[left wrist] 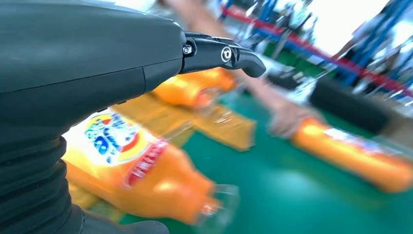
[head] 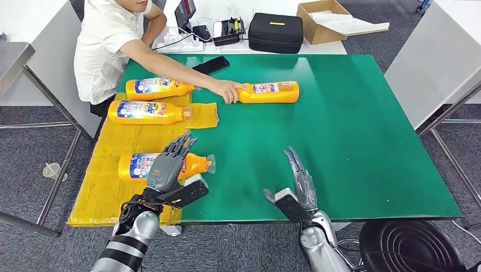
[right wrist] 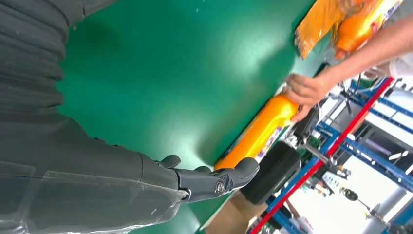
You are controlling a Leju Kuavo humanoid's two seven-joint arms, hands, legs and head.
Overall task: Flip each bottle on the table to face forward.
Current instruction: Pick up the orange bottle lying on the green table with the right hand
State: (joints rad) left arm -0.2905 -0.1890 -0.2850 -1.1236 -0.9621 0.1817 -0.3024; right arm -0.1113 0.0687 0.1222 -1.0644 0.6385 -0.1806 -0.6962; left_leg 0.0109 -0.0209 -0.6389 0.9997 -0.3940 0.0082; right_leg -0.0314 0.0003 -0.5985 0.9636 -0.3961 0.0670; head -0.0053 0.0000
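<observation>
Reaching: the left hand (head: 166, 168) hovers over the nearest bottle (head: 161, 165), fingers spread and holding nothing; whether it touches the bottle I cannot tell.
Step in hand: judged as the approach to the first grasp, with no bottle yet turned by the robot.
Next move: likely calls for the fingers to close round the bottle's body, then a roll about its long axis.
Right hand: the right hand (head: 299, 177) is flat and wide over bare green near the table (head: 363, 141) front edge, holding nothing.
Other bottles: two more (head: 148, 112) (head: 160, 88) lie at far left on the yellow mat (head: 99, 187); a fourth bottle (head: 269, 92) lies far centre on the green.
Person: a person's hand (head: 228, 90) rests on the fourth bottle's neck end.
Containers: all four bottles lie on their sides, capped with clear tops, bodies opaque orange, so the fill is hidden.
Far edge: a black case (head: 276, 32) and an open cardboard box (head: 324, 20), whose contents I cannot make out.
</observation>
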